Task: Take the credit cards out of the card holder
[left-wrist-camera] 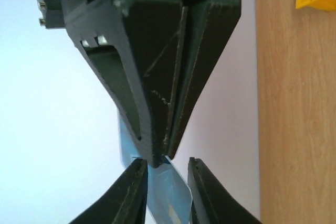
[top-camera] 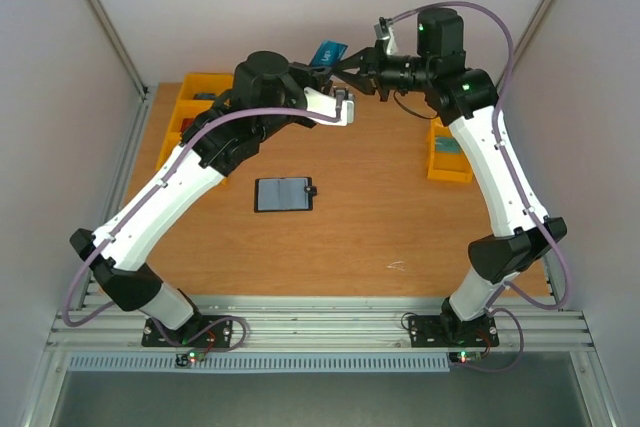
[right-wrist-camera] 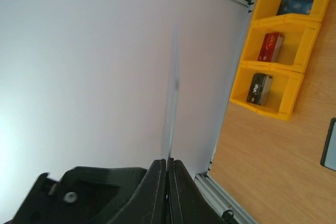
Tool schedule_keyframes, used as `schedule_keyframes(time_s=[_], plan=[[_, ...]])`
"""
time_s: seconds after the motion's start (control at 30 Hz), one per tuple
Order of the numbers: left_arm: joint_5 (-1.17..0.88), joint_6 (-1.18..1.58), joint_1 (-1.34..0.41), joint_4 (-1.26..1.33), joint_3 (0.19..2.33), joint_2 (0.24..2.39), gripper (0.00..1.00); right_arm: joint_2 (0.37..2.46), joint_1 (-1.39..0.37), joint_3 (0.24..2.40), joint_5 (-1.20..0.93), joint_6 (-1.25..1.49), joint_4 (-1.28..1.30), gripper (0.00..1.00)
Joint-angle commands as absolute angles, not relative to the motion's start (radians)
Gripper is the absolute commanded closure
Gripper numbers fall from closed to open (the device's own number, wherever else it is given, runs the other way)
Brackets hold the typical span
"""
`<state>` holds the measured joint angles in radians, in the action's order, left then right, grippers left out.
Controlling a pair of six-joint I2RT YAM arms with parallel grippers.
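Seen from above, two robot arms reach toward the far side of a wooden table [top-camera: 390, 217]. The right hand [top-camera: 345, 66] is raised above the table with its fingers clamped on a blue credit card [top-camera: 328, 51]. From the right wrist camera the card shows edge-on, rising out of the pinched fingertips. The left hand [left-wrist-camera: 159, 157] is just beside it, its fingers still slightly open and closing, with the card's edge between them. The card holder [top-camera: 284, 194] lies open and flat mid-table (blue-grey panel up, snap tab on its right edge), well apart from both hands. Yellow bins [right-wrist-camera: 273, 51] stand at the far left.
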<state>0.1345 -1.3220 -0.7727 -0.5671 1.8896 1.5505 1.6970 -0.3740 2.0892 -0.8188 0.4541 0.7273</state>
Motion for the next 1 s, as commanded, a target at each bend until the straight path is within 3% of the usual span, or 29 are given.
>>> schedule_keyframes(time_s=[0.0,0.07,0.23,0.37,0.47,0.53,0.97], plan=[[0.165,-1.335,-0.767,-0.409,1.881,1.552,0.84,1.652,-0.373,2.084,-0.849,0.471,0.699,0.99],[0.161,-1.328,-0.768,-0.434,1.891,1.551,0.98,1.652,-0.373,2.085,-0.848,0.471,0.696,0.99],[0.162,-1.300,-0.767,-0.527,1.918,1.549,1.00,1.655,-0.371,2.085,-0.841,0.461,0.700,0.96],[0.154,-1.289,-0.743,-0.598,1.931,1.549,1.00,1.652,-0.363,2.093,-0.798,0.417,0.751,0.57],[0.135,-1.283,-0.701,-0.690,1.954,1.558,1.00,1.647,-0.348,2.106,-0.751,0.364,0.812,0.33],[0.120,-1.271,-0.654,-0.748,1.975,1.571,1.00,1.642,-0.333,2.114,-0.715,0.320,0.851,0.03],[0.071,-1.226,-0.341,-0.879,2.079,1.780,1.00,1.649,-0.313,2.172,-0.510,0.103,1.085,0.01]])
